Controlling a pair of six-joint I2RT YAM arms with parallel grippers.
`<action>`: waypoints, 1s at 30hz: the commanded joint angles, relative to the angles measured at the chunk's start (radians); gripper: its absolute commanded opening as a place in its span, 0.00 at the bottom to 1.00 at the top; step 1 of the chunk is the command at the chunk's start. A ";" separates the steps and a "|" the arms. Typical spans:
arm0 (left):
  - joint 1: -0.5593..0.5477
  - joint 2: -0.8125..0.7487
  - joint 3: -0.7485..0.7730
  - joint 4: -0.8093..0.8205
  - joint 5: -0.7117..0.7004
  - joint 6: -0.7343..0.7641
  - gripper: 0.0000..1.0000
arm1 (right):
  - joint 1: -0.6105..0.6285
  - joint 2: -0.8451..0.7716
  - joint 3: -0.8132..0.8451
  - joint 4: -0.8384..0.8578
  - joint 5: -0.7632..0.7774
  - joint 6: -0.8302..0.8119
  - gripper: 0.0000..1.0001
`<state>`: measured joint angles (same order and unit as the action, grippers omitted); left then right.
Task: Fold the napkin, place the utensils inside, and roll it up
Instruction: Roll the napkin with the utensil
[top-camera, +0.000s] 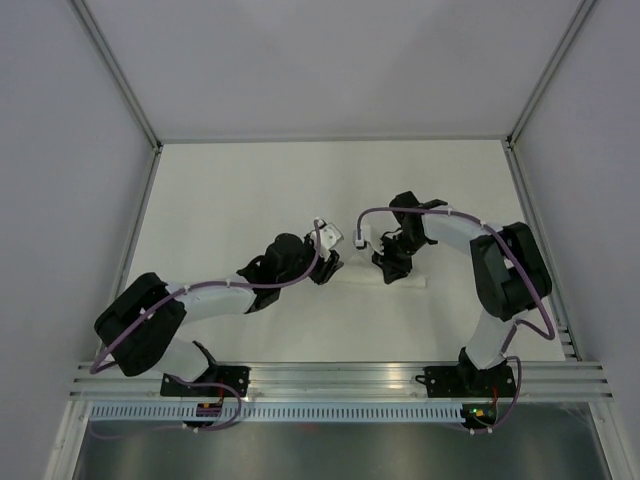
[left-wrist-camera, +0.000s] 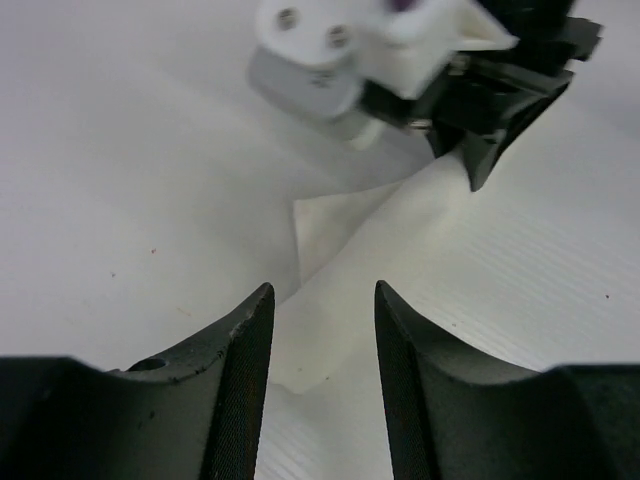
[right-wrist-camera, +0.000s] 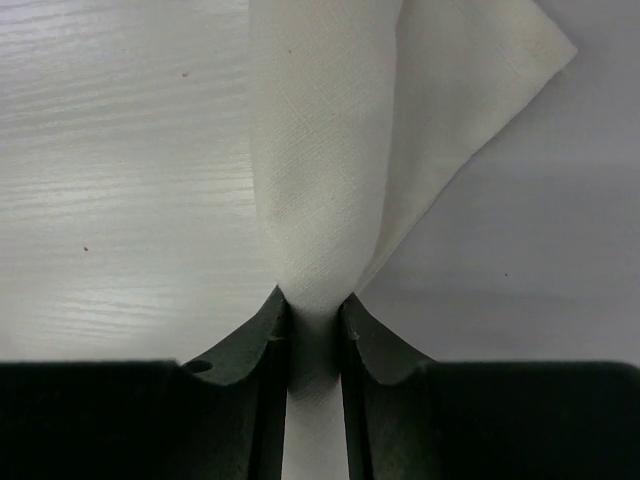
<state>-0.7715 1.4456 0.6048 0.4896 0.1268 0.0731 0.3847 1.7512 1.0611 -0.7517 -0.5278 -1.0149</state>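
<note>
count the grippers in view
2. The left gripper is at the left end of the napkin, jaws apart and empty above the cloth. The right gripper is further right along it, shut on a fold of cloth.

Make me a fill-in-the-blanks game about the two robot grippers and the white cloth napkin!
1. The right gripper pinches the soft white cloth napkin, so it is ____.
2. The left gripper, with nothing between its fingers, is ____.
3. The napkin lies on a flat table whose colour is ____.

Missing words: shut; open; white.
</note>
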 joint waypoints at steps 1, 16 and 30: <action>-0.107 0.019 0.010 0.107 -0.122 0.103 0.50 | -0.038 0.161 0.117 -0.225 -0.069 -0.109 0.17; -0.264 0.334 0.229 0.023 -0.184 0.528 0.63 | -0.069 0.390 0.312 -0.368 -0.084 -0.136 0.17; -0.273 0.446 0.326 -0.147 -0.033 0.541 0.60 | -0.075 0.421 0.336 -0.359 -0.077 -0.122 0.17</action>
<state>-1.0363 1.8698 0.8917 0.3958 0.0311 0.5789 0.3073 2.0995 1.4166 -1.1755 -0.6880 -1.0946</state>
